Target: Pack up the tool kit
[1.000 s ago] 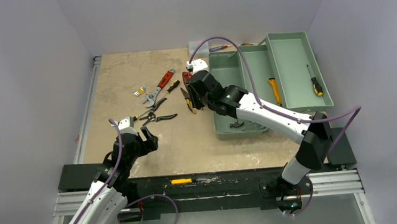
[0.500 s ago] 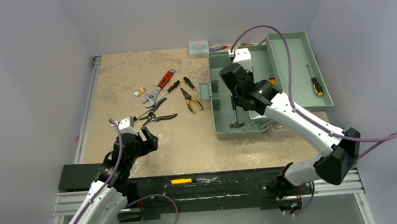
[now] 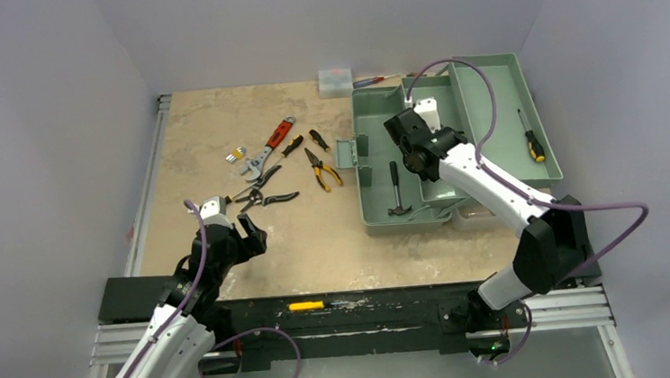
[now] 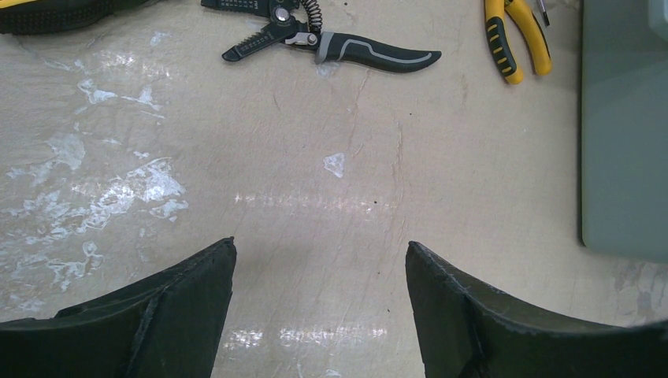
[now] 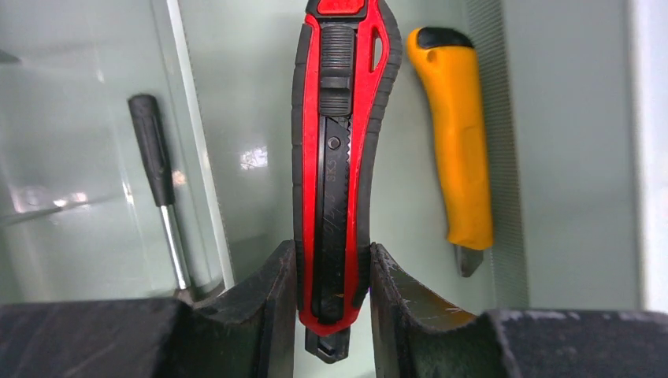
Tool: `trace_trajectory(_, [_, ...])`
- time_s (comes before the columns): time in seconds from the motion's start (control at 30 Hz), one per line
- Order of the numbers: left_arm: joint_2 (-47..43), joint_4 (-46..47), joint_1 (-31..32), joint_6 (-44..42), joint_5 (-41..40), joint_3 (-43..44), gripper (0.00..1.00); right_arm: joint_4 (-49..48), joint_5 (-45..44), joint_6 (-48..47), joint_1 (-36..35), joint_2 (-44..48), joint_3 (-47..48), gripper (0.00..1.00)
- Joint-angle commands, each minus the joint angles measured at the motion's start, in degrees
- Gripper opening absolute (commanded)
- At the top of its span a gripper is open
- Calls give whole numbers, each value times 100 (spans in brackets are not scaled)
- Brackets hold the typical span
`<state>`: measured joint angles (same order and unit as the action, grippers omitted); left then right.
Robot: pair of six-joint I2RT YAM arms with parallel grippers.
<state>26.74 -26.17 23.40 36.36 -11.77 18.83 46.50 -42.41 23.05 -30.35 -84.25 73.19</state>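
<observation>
Toolbox [image 3: 371, 123] open on the right of the surface [image 3: 217, 117], tray [image 3: 497, 113] folded out to its right, hammer [image 3: 395, 189] lying inside. Over its interior, red knife [image 5: 339, 157] pinched at its lower end between the right fingers [image 5: 272, 299], just beside a yellow-handled tool [image 5: 453, 142]. Left fingers [image 4: 189, 291] spread wide above the surface, near black cutters [image 4: 331, 43] and yellow pliers [image 4: 516, 35].

1. I have bare beige tabletop [image 4: 331, 197] under my left gripper [image 4: 319, 246]; black-handled cutters [image 4: 331, 39] ahead, sage-green plastic toolbox [image 4: 622, 126] rightward.
2. My right gripper [image 5: 331, 252] and its red utility knife [image 5: 335, 118] hang between yellow-handled tool [image 5: 461, 150] and black-handled hammer [image 5: 150, 150].
</observation>
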Motion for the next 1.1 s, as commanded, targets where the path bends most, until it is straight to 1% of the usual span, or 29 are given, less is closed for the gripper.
trace_trajectory(0.0, [-20, 131, 29, -41, -62, 106, 76, 371, -78, 173, 42, -287, 367, 17])
trace_trajectory(0.1, [-25, 122, 33, -37, -92, 120, 77, 568, -222, 304, 38, -280, 459, 38])
trace_trajectory(0.13, [-20, 121, 33, -30, -97, 117, 77, 613, -278, 331, 42, -256, 482, 43])
trace_trajectory(0.17, [-18, 122, 33, -32, -97, 117, 77, 667, -369, 358, 42, -204, 527, 47])
trace_trajectory(0.23, [-20, 121, 33, -35, -98, 114, 77, 794, -507, 345, 35, -106, 648, 51])
trace_trajectory(0.37, [1, 135, 33, -34, -91, 122, 77, 783, -274, 112, -116, 150, 946, 53])
trace_trajectory(0.47, [23, 151, 32, -50, -69, 128, 77, 339, 74, -357, -486, 433, 1016, 59])
trace_trajectory(0.53, [52, 178, 33, -58, -54, 126, 77, 81, 560, -547, -638, 567, 1081, 63])
trace_trajectory(0.67, [102, 174, 33, -59, -53, 142, 77, -334, 1748, -701, -823, 593, 1243, 65])
trace_trajectory(0.8, [85, 174, 33, -57, -50, 139, 77, -672, 2610, -720, -1014, 363, 1406, 66])
trace_trajectory(0.9, [86, 167, 33, -58, -36, 145, 77, -933, 3218, -661, -1135, 26, 1543, 66])
trace_trajectory(0.97, [86, 166, 33, -58, -36, 139, 77, -971, 3303, -644, -1279, -279, 1701, 66])
trace_trajectory(1.07, [86, 166, 27, -59, -40, 145, 77, -852, 3163, -688, -1520, -834, 2095, 66])
